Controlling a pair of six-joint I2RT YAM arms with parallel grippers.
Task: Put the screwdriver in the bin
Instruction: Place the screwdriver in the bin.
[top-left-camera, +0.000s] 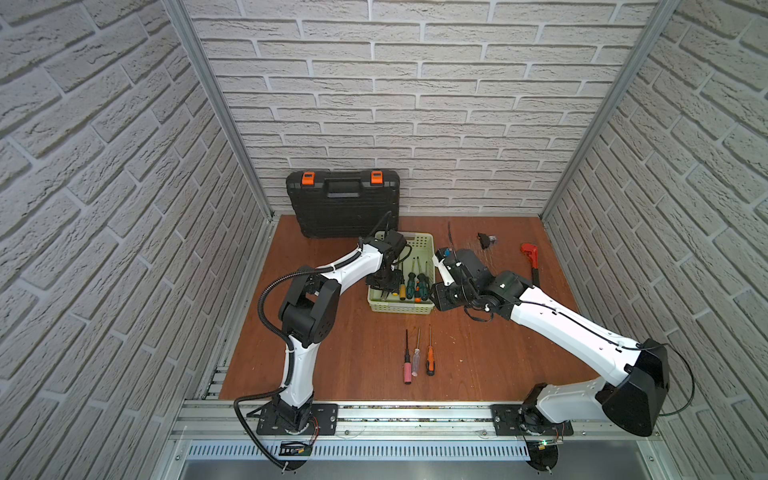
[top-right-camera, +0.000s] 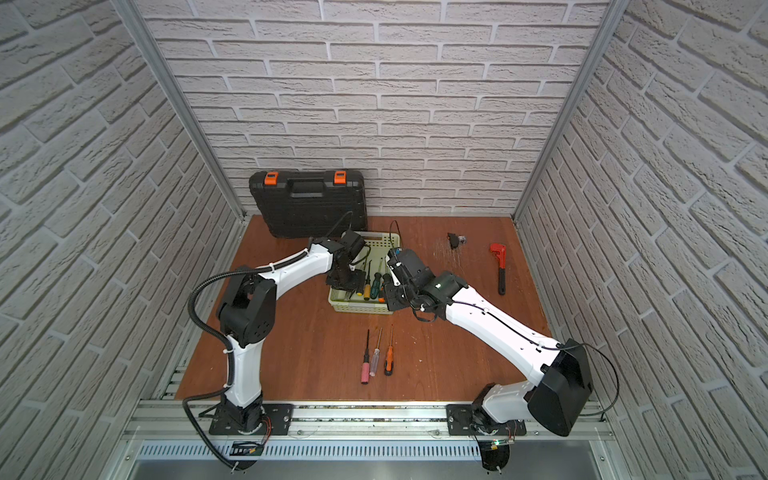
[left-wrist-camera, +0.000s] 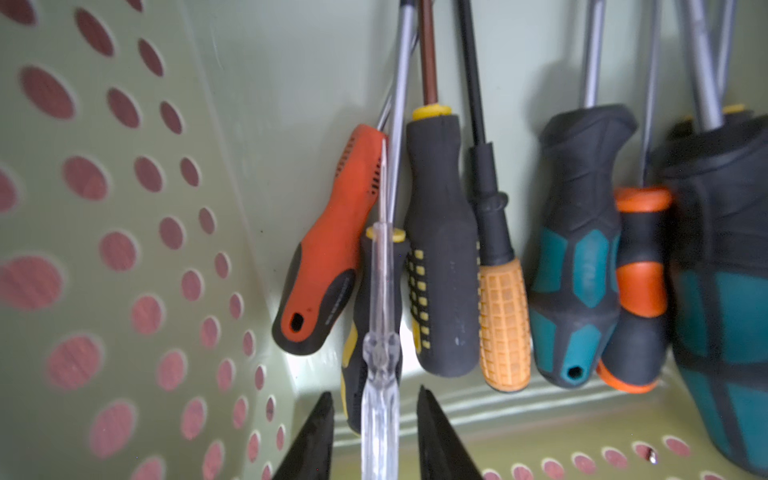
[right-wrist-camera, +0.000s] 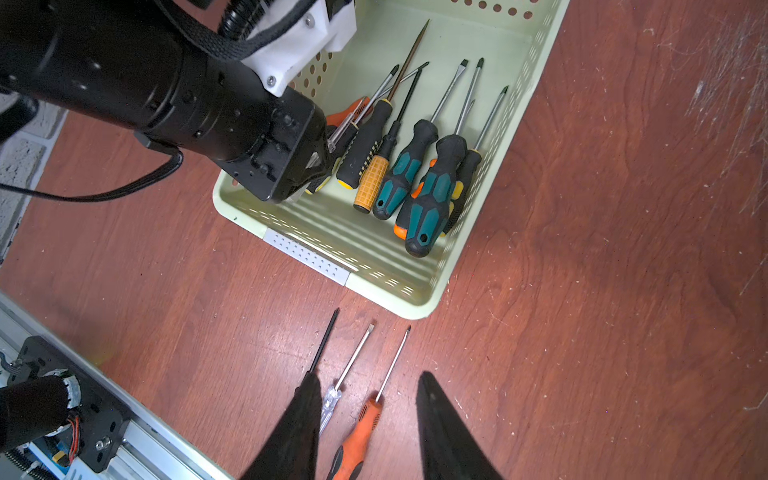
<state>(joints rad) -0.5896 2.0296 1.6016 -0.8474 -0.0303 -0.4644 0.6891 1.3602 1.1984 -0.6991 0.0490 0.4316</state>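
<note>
The light green bin (top-left-camera: 401, 307) stands mid-table and holds several screwdrivers with orange, black-yellow and teal handles (right-wrist-camera: 415, 178). My left gripper (left-wrist-camera: 375, 390) reaches down into the bin's near left corner (top-left-camera: 384, 291). Its jaws are open, and a clear-handled screwdriver (left-wrist-camera: 380, 374) lies between them with a gap on each side. My right gripper (right-wrist-camera: 368, 376) hovers open and empty beside the bin's right side (top-left-camera: 441, 297). Three screwdrivers lie on the table in front of the bin: pink-handled (top-left-camera: 407, 368), clear-handled (top-left-camera: 415, 359) and orange-handled (top-left-camera: 430, 361).
A black tool case with orange latches (top-left-camera: 343, 203) leans on the back wall behind the bin. A red pipe wrench (top-left-camera: 532, 262) and a small black part (top-left-camera: 486, 240) lie at the back right. Brick-patterned walls close three sides.
</note>
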